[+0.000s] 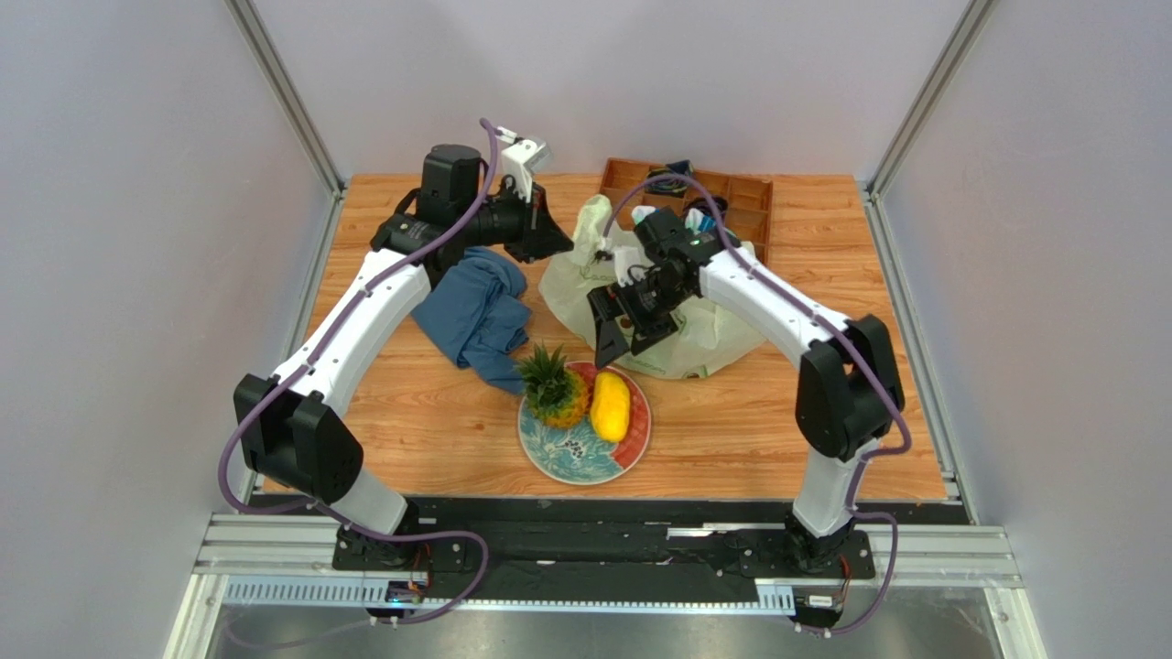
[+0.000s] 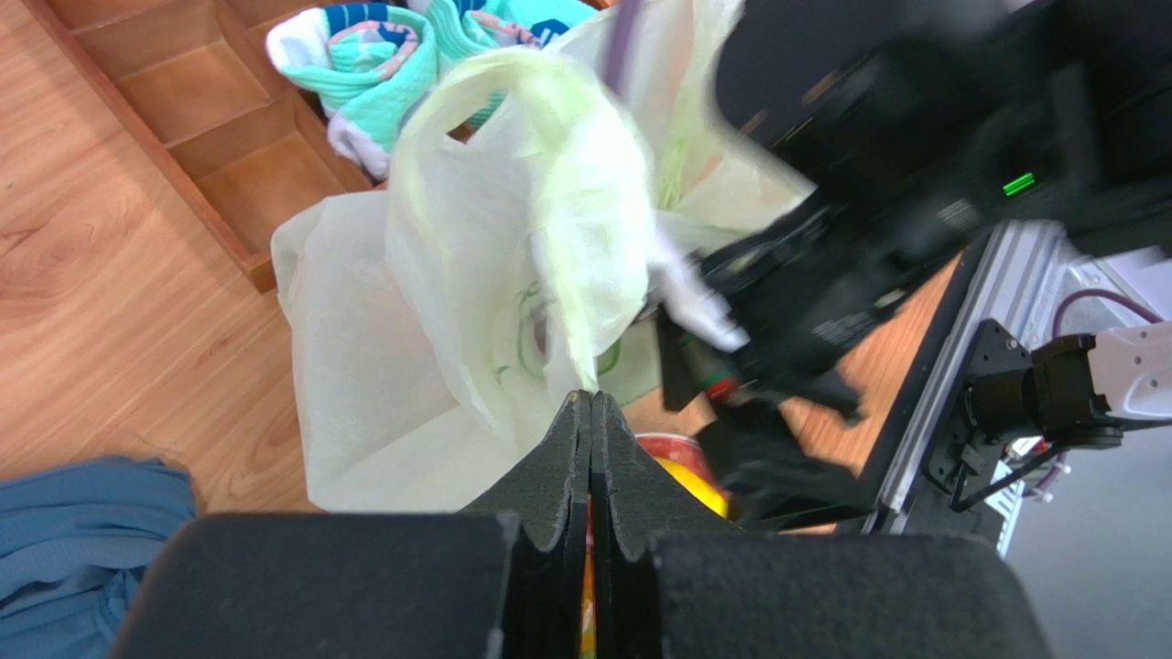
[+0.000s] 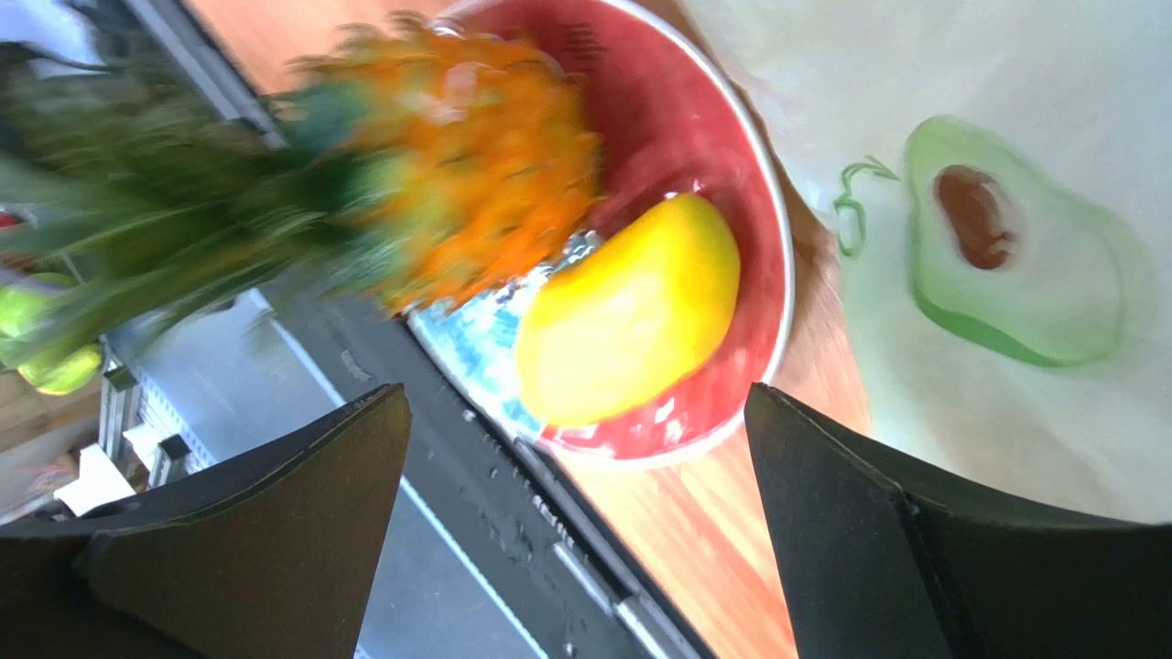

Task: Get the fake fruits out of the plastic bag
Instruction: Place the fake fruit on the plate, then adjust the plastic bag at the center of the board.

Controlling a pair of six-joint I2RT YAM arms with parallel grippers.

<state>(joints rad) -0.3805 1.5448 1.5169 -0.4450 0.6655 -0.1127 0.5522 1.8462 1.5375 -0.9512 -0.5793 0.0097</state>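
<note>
- Top view: plate (image 1: 578, 460) holds pineapple (image 1: 553, 387) and mango (image 1: 610, 407), just ahead of the right gripper (image 1: 629, 330). The bag (image 1: 702, 337) lies under that gripper on a wood table (image 1: 413, 426), with grey walls (image 1: 124, 206) around.
- Left wrist: left gripper (image 2: 592, 408) is pinched tight on the bag's handle, and the bag hangs just beyond it. Farther off, a tray (image 2: 207, 124) holds socks (image 2: 358, 55).
- Right wrist: jaws wide, holding nothing. Mango and blurred pineapple show between the fingers, and a green avocado print (image 3: 1018, 261) marks the bag at right.
</note>
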